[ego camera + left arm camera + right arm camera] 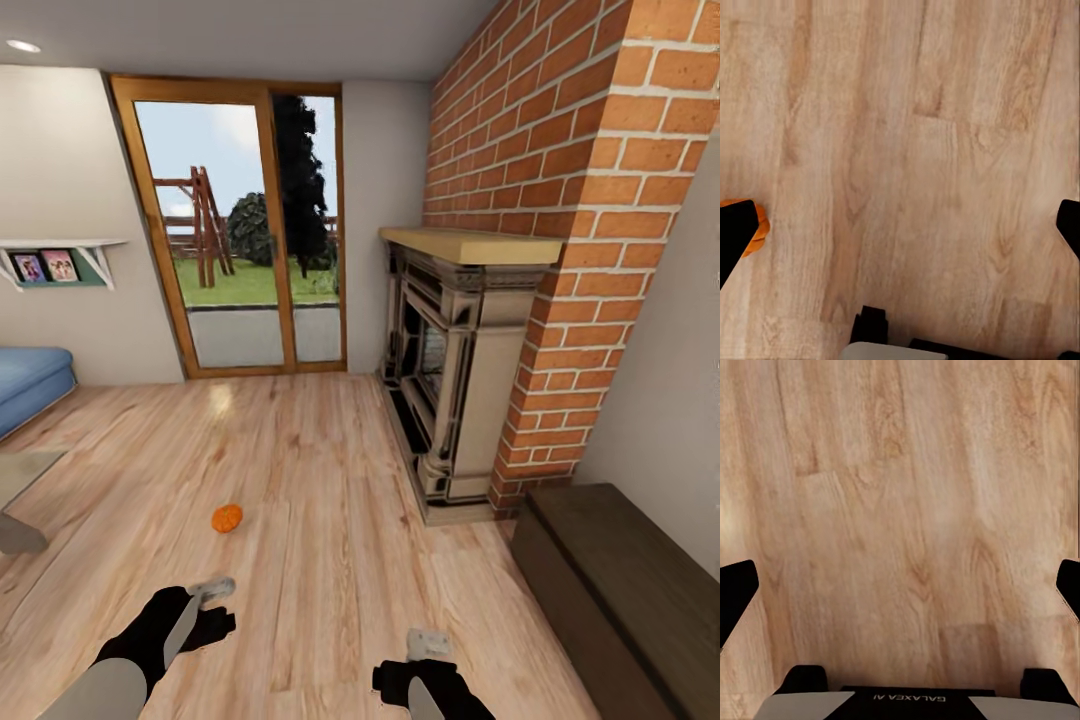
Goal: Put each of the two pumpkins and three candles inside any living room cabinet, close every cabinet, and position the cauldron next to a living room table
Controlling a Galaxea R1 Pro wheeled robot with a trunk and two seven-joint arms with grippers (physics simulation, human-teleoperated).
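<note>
— Jaws first: how do they stand?
— Both pairs are spread wide with nothing between them. The left gripper (212, 590) and the right gripper (428, 645) hang over bare wooden floor (330, 520); each wrist view shows dark fingertips (736, 592) far apart at the picture's edges.
— And the pumpkin (227, 518)?
— It lies alone on the floor, well out from the fireplace (450, 370), on the side away from the brick chimney (560, 200). It sits just beyond the left gripper, and its orange edge (757, 229) peeks past one fingertip.
— The cabinet (620, 590)?
— Just beside the fireplace, against the wall, its front closed.
</note>
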